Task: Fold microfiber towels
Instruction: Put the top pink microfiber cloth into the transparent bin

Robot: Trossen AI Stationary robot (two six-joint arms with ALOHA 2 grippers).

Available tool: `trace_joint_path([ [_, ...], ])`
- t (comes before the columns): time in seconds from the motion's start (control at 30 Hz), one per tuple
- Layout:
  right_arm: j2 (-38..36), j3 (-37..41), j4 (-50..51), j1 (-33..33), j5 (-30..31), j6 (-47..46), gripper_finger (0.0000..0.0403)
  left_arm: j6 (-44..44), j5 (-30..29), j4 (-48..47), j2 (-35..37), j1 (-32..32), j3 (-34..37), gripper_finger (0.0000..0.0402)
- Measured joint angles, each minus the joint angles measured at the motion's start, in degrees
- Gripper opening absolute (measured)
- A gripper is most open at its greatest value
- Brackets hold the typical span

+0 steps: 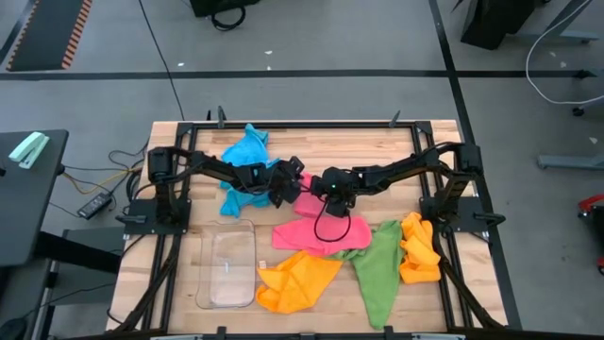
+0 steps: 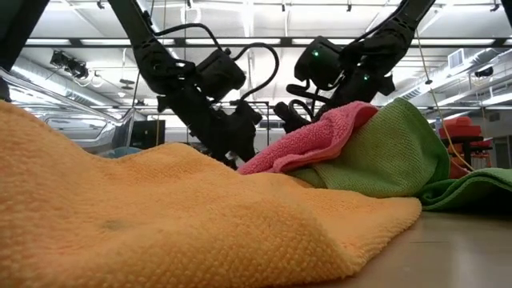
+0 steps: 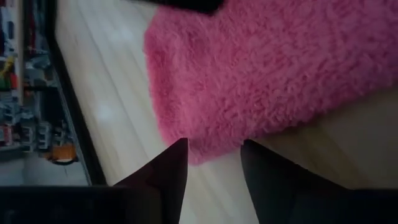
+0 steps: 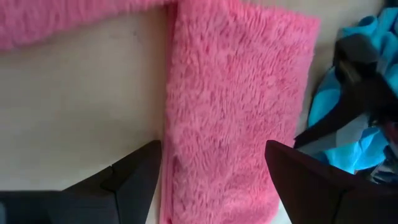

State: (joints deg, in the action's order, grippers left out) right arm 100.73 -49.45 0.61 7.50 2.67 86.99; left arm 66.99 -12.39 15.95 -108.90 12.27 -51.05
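Closest to the front edge of the worktop (image 1: 311, 142), the orange towel (image 2: 160, 216) lies in a loose heap with the green towel (image 2: 384, 160) rumpled against it. Both crowd the pink towel (image 1: 321, 231) that the hands are working on, so a dragged fold could catch their edges and pull them along. The clear tray (image 1: 229, 266) sits just beside that heap and would likely slide if nudged

In the middle of the worktop, the left hand (image 3: 214, 144) hangs low with its fingers apart and the pink towel's rounded corner right at their tips. If they close too shallow, I judge they will pinch only pile and the corner will slip out. The right hand (image 4: 212, 146) is spread wide over a pink strip, clamped on nothing. The two hands are very near each other, so a collision is the main hazard

Farthest back, the blue towel (image 1: 247, 149) lies bunched beside the left arm, which could snag it

The cloths are all thick, fuzzy and limp, holding soft ridges rather than creases, so folds may spring open. The worktop is smooth pale wood that gives little grip, and the tray is rigid, glossy and rectangular with rounded corners
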Motion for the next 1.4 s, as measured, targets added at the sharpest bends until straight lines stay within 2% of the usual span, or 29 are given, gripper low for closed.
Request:
trace_joint_path([
  [0.4,0.0,0.02,-0.56,-0.53,-3.71,-0.93,0.0287,-0.69,-0.43,-0.69,0.0,-0.48,0.0,0.0131],
  [0.87,0.0,0.02,-0.19,0.38,-6.0,-1.51,0.0166,-3.68,-0.47,-0.41,0.02,-1.64,0.0,0.0136],
  [1.13,5.29,-0.43,-1.84,0.36,-6.5,-1.53,0.01,-4.76,-2.21,-0.1,0.44,-3.0,0.0,0.0129],
  [1.27,4.77,-0.17,-2.07,0.18,-5.2,-1.73,0.0048,-5.35,-5.7,-3.2,2.4,-4.11,0.0,0.0135],
  [1.4,2.84,0.07,-0.87,0.25,-4.95,-5.14,0.0026,-6.72,-6.03,-7.6,5.11,-4.57,0.02,0.0136],
])
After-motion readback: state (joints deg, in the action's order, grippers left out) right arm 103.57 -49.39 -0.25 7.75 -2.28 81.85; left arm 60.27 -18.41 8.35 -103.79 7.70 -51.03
